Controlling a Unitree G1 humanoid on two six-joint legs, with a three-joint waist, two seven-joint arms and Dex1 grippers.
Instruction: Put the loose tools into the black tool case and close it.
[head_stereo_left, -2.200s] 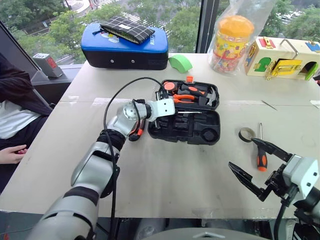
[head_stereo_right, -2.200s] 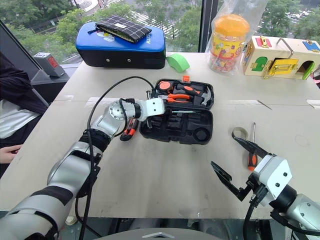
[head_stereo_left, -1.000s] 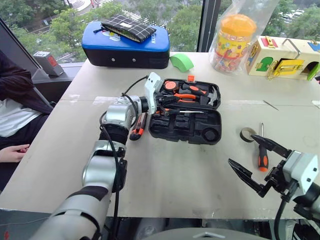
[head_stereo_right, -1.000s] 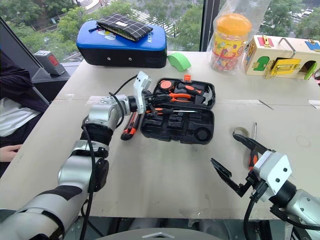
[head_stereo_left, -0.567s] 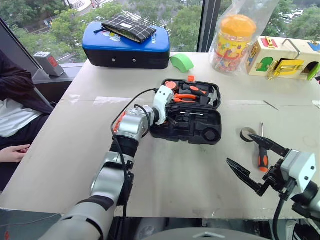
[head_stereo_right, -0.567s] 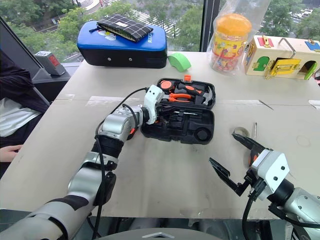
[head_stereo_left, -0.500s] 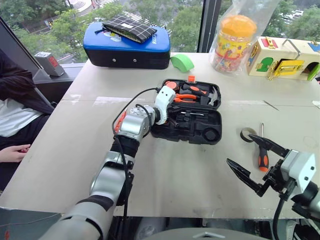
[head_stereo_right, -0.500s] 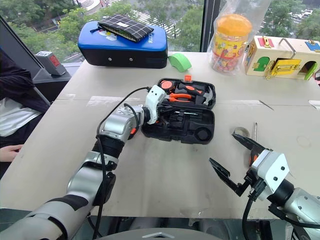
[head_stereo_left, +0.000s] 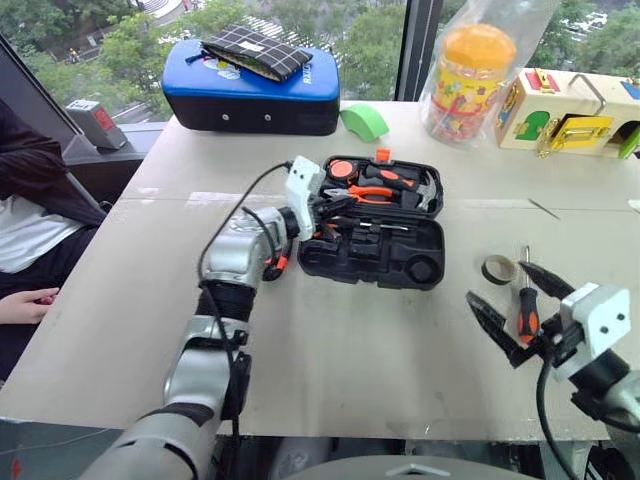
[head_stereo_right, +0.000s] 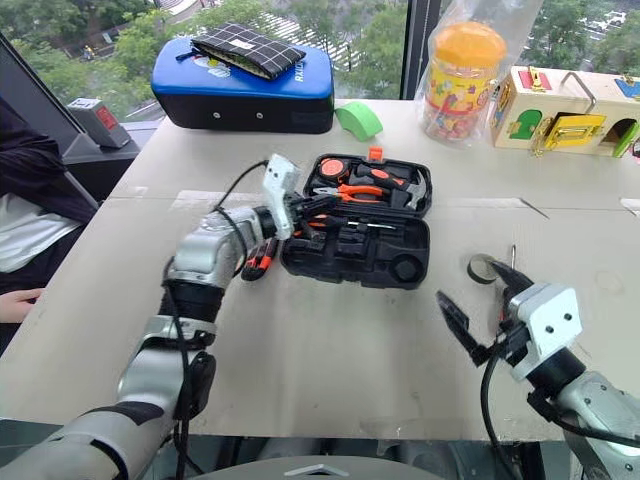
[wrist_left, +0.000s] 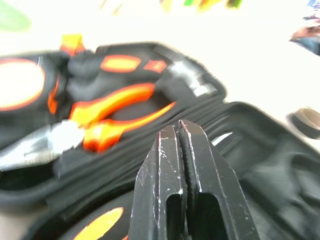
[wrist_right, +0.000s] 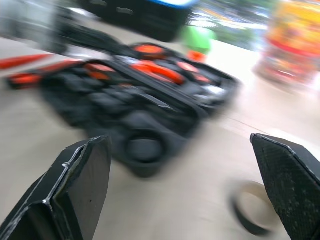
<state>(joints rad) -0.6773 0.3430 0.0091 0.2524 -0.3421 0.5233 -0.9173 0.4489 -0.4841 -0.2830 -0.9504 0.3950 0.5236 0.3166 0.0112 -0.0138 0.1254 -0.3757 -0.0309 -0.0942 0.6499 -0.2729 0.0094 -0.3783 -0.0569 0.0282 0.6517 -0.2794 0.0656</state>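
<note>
The black tool case (head_stereo_left: 372, 262) lies open at the table's middle, with orange-handled pliers (head_stereo_left: 368, 193) in its far half. My left gripper (head_stereo_left: 338, 203) hovers over the case's left part, shut and holding nothing; the left wrist view shows its fingers (wrist_left: 170, 165) pressed together over the case's near half, short of the pliers (wrist_left: 120, 107). Orange-and-black tools (head_stereo_right: 258, 258) lie against the case's left side, partly behind my left arm. At the right, an orange-and-black screwdriver (head_stereo_left: 527, 312) and a dark tape roll (head_stereo_left: 497, 268) lie on the table. My right gripper (head_stereo_left: 497, 284) stands wide open just above them.
A blue-topped case (head_stereo_left: 250, 85) with a checked pouch sits at the back left. A green object (head_stereo_left: 362, 122), a bagged yellow jar (head_stereo_left: 465, 75) and a wooden latch box (head_stereo_left: 575, 110) line the back. A person sits at the left edge (head_stereo_left: 25, 230).
My left gripper dipped toward the case, then drew back and rolled, still shut. My right gripper swung forward and right, closer to the screwdriver and tape roll, still open.
</note>
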